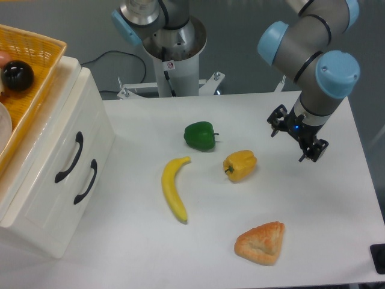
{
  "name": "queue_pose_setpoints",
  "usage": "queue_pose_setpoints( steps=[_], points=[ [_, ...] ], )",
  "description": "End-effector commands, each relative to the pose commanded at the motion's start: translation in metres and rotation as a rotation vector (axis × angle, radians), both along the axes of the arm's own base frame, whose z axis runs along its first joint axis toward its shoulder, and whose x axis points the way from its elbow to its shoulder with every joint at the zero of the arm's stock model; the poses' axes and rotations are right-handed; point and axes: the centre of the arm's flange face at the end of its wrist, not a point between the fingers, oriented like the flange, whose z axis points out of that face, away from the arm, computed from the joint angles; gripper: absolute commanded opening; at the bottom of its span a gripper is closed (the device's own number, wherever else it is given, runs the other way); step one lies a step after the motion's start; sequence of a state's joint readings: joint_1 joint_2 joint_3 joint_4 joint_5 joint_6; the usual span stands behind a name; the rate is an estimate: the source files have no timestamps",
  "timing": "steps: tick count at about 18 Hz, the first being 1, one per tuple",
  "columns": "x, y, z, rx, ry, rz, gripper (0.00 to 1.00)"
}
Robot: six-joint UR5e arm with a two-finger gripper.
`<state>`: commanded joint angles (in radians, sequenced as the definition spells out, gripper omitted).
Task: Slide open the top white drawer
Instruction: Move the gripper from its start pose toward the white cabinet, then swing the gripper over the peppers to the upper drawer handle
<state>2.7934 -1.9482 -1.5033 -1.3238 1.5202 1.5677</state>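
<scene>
Hovering hand | gripper open, holding nothing | top white drawer closed

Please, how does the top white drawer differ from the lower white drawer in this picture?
The top white drawer sits higher in the cabinet, nearer the yellow basket resting on top; the lower white drawer sits beneath it, nearer the table. In the picture the top drawer's handle appears up and left of the lower drawer's handle. Both are glossy white, both look shut, and each has one curved black handle.
</scene>
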Motion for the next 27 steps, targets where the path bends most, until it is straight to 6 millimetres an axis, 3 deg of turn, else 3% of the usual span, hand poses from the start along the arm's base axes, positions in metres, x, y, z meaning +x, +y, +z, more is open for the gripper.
queue_pose_setpoints(
  steps=[6, 12, 15, 21, 23, 27],
  points=[
    [0.002, -0.001, 0.006, 0.001, 0.008, 0.004, 1.0],
    [0.026, 0.042, 0.008, 0.0, 0.023, 0.112, 1.0],
    [0.033, 0.05, 0.011, 0.024, 0.038, 0.117, 1.0],
    [0.057, 0.066, 0.027, 0.199, -0.109, 0.387, 1.0],
    [0.077, 0.071, 0.046, 0.211, -0.102, 0.368, 1.0],
    [0.121, 0.109, 0.061, 0.189, -0.126, 0.453, 1.0]
  ],
)
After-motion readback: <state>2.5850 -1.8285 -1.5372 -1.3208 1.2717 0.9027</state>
